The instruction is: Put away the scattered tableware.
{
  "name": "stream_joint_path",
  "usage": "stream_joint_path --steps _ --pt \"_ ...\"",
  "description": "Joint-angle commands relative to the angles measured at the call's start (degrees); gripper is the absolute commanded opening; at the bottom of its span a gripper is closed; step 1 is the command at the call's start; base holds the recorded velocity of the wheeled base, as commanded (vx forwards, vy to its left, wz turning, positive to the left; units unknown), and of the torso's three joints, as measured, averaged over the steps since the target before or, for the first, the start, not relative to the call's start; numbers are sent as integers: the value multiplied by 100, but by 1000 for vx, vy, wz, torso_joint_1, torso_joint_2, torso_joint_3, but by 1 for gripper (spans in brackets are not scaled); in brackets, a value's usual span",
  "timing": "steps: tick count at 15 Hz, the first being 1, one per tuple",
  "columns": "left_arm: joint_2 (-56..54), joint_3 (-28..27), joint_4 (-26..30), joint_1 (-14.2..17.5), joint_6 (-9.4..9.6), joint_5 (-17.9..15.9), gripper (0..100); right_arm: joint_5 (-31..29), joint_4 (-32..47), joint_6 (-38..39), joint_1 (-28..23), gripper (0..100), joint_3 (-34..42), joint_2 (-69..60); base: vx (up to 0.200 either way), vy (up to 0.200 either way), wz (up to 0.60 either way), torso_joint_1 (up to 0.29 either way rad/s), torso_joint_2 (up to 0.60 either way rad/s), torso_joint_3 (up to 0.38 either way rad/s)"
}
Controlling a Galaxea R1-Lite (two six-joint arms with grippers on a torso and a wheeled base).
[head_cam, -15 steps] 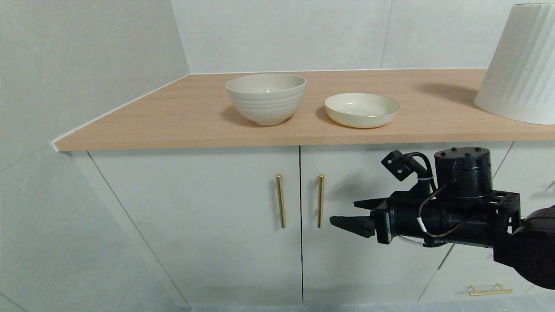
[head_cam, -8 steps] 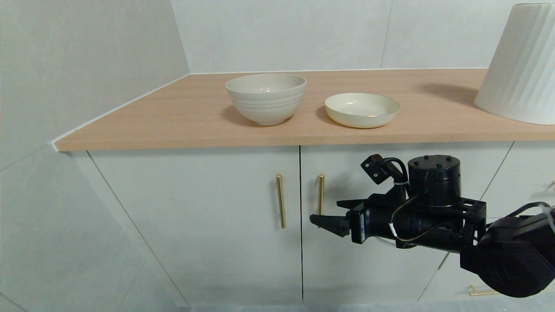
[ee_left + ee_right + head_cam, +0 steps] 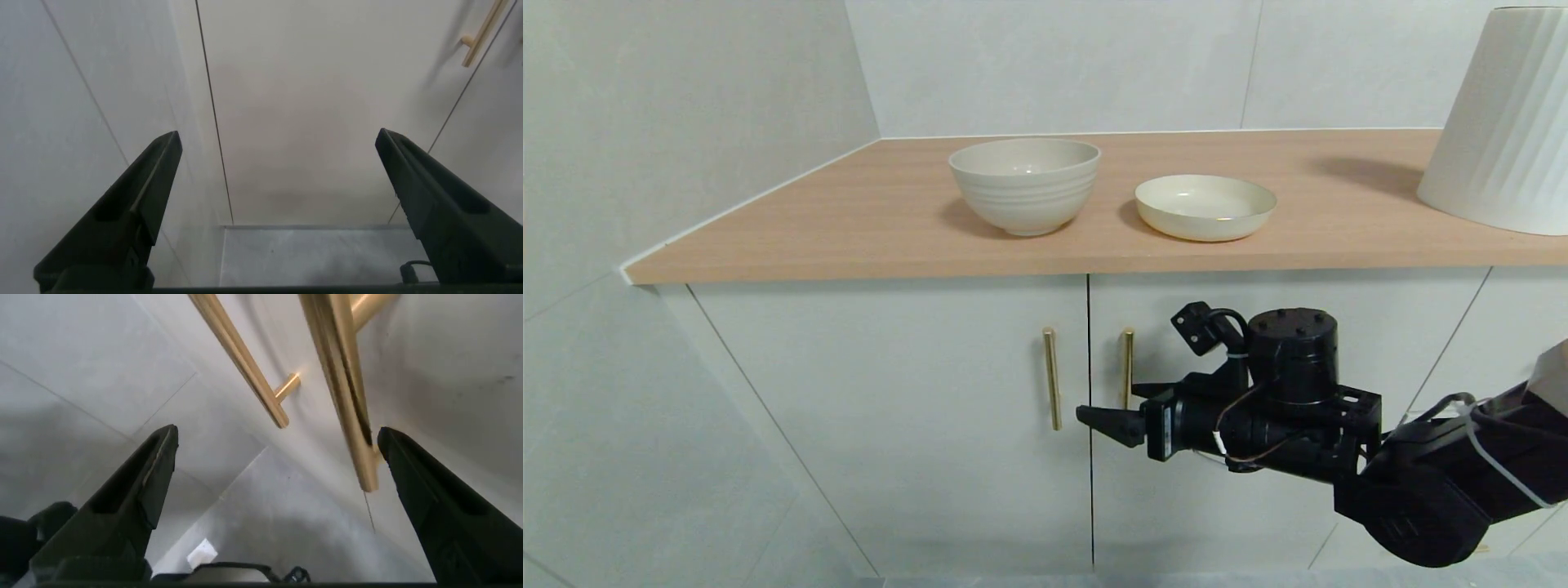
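Head view: sitting rim-up on the wooden counter (image 3: 849,237), toward its front edge, 1 deep bowl (image 3: 1024,184) and 1 shallow dish (image 3: 1205,207). Both round, so showing no long axis. Bowl standing left of the counter's centre, dish near it on the right, not touching. Standing at the counter's right end, 1 white lampshade (image 3: 1499,122). Hanging below the front edge, 2 cabinet doors w/ 1 gold bar each, left handle (image 3: 1052,378) and right handle (image 3: 1126,367), long axes vertical, flanking the centre seam. Hovering in front of the right door, right gripper (image 3: 1123,408), pointing sideways at the handles, fingers spread, gripping nothing; touching the right handle or not, can't tell.

Left wrist view: facing a door seam and the floor, left gripper (image 3: 278,204), fingers wide apart, nothing btwn them.

Right wrist view: showing both gold bars btwn the spread fingers, one bar's end lying just beside a finger.
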Motion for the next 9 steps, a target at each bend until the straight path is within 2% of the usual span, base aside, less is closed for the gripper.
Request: stream_joint_path --steps 1,4,9 --pt "0 0 0 0 -1 2 100 -16 -51 18 101 100 -72 184 0 0 0 0 0 0" --pt "0 0 0 0 -1 2 100 -25 -482 97 145 100 -46 316 0 0 0 0 0 0" --pt "0 0 0 0 -1 2 100 -7 -491 423 276 100 165 -168 0 0 0 0 0 0"
